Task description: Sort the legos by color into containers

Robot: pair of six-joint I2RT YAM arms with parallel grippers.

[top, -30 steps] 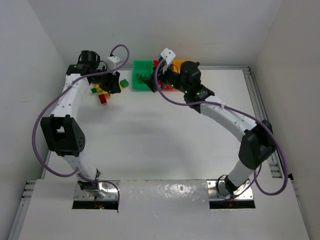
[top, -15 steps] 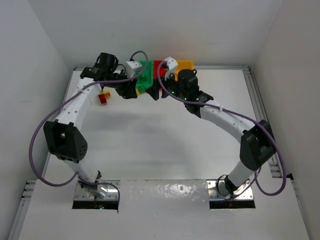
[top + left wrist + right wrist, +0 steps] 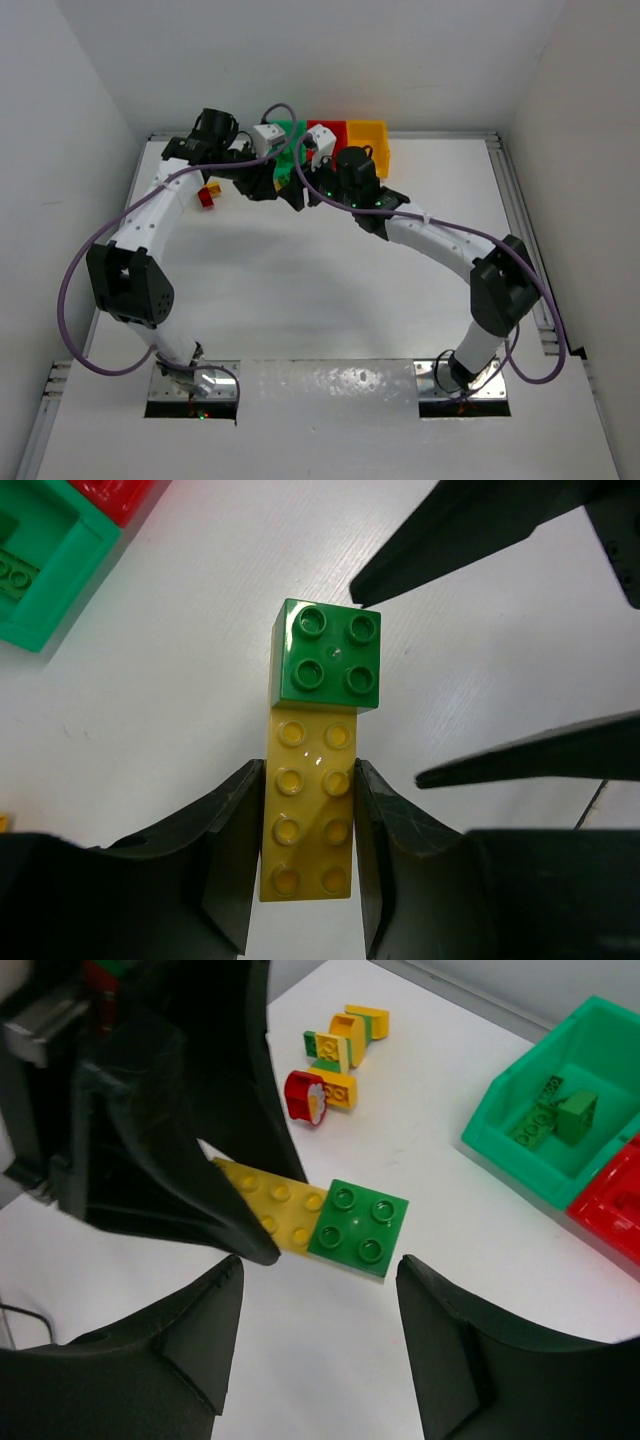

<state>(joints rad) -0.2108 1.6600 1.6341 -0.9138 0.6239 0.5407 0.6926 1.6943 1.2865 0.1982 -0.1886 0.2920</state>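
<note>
My left gripper [image 3: 308, 780] is shut on a long yellow lego [image 3: 308, 810] with a green square lego [image 3: 328, 653] stuck on its far end, held above the table. My right gripper [image 3: 318, 1265] is open, one finger on each side of the green lego [image 3: 360, 1225] and not touching it. The yellow lego [image 3: 275, 1205] runs back into the left fingers [image 3: 200, 1200]. In the top view both grippers meet in front of the green bin [image 3: 292, 130], left [image 3: 283, 187] and right [image 3: 303, 178]. The red bin [image 3: 328, 130] and yellow bin [image 3: 368, 135] stand beside it.
Several loose yellow, green and red legos [image 3: 335, 1055] lie in a cluster on the table at the far left [image 3: 208, 195]. The green bin [image 3: 500, 1150] holds a few green legos [image 3: 550, 1110]. The red bin's corner [image 3: 610, 1210] shows beside it.
My left gripper has moved right from the loose pile, carrying the yellow and green legos. My right gripper has come down to meet it.
</note>
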